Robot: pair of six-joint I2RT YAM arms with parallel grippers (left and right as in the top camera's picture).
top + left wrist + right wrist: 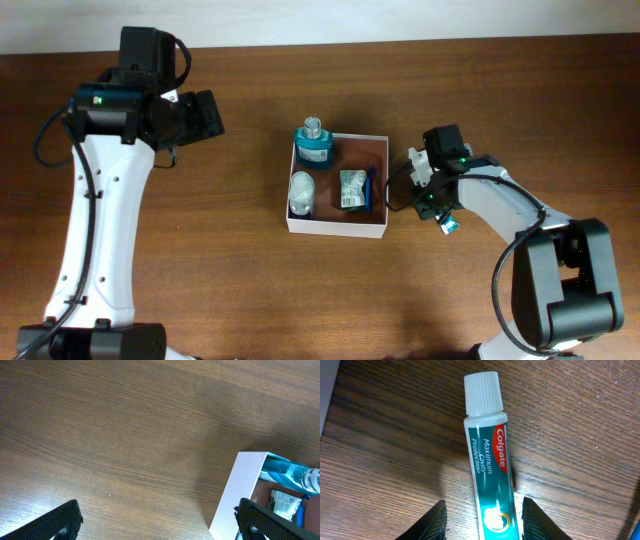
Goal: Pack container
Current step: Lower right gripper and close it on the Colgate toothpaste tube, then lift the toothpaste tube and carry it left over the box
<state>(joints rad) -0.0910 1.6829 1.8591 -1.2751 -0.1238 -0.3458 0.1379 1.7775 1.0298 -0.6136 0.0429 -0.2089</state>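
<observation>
The right gripper (485,527) was found lowered over a Colgate toothpaste tube (487,460) that lay flat on the wooden table (580,435). Its jaws were set partly apart, one on each side of the tube's lower body. A strip of bare table was visible between the tube and the finger (437,522) nearer the container (the gap on the other side was narrower and shadowed), so nothing was gripped yet. The white cap (482,392) pointed ahead of the fingertips.

The container (337,226) stood just beside this gripper, on the side of that same finger. A teal bottle (313,143), a whitish bottle (301,193) and a printed packet (352,189) were already lodged in it, and some reddish-brown floor was left bare. The left gripper (205,113) was held well apart from the container, on its far side, with jaws spread wide and empty.

The step in hand was judged to be the pick-up of the tube. The gripper would best be centred first, since the tube sat closer to one finger. The jaws should then be closed across the tube's width, firmly but without crushing the soft body. The tube should be raised clear of the container's wall before being carried sideways, then laid flat on the bare floor.
</observation>
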